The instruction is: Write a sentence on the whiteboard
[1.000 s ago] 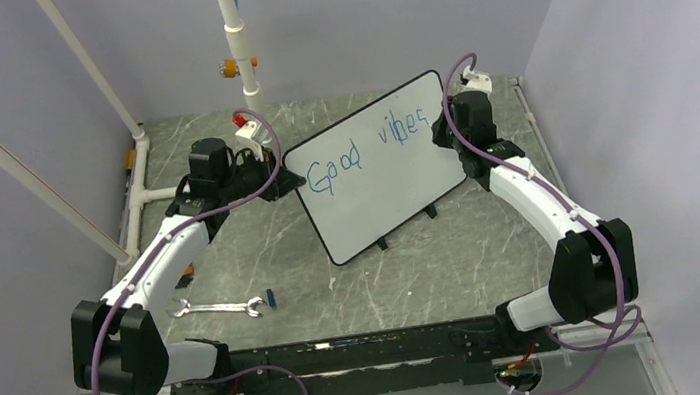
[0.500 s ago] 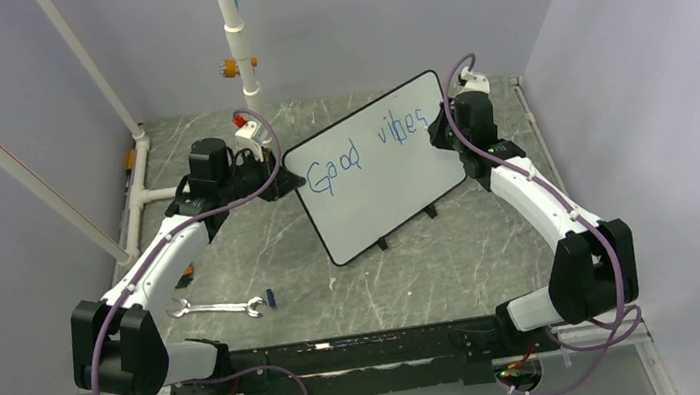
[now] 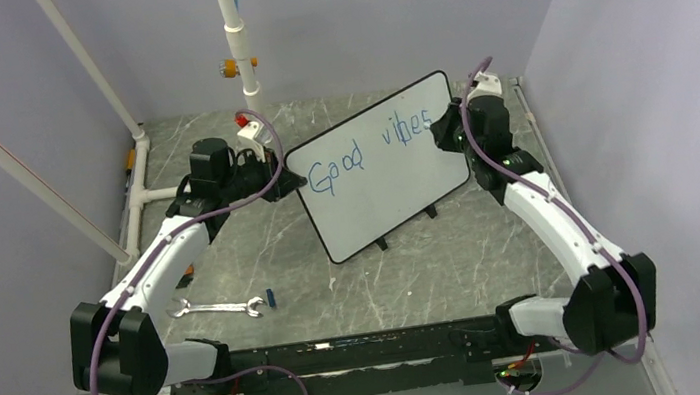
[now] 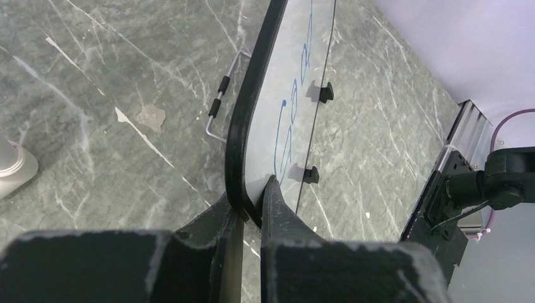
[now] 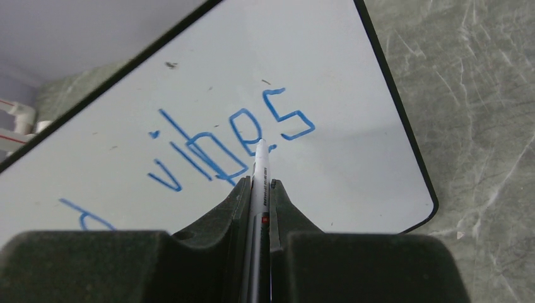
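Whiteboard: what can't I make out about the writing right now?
- Right wrist: whether the marker tip touches the whiteboard; the right claw hides its barrel.
- Left wrist: sentence seen edge-on past the left claw, unreadable.
- Top: marker too small to see.

Grey marbled table [image 3: 260, 239]: whiteboard [image 3: 395, 187] standing mid-table, leaning back; wrench [image 3: 216, 307] front-left, small blue piece [image 3: 271, 297] just beside.

The whiteboard [image 3: 382, 204] stands tilted on small black feet at frame centre. Blue lettering [image 3: 342, 168] across its top reads "Good vibes".
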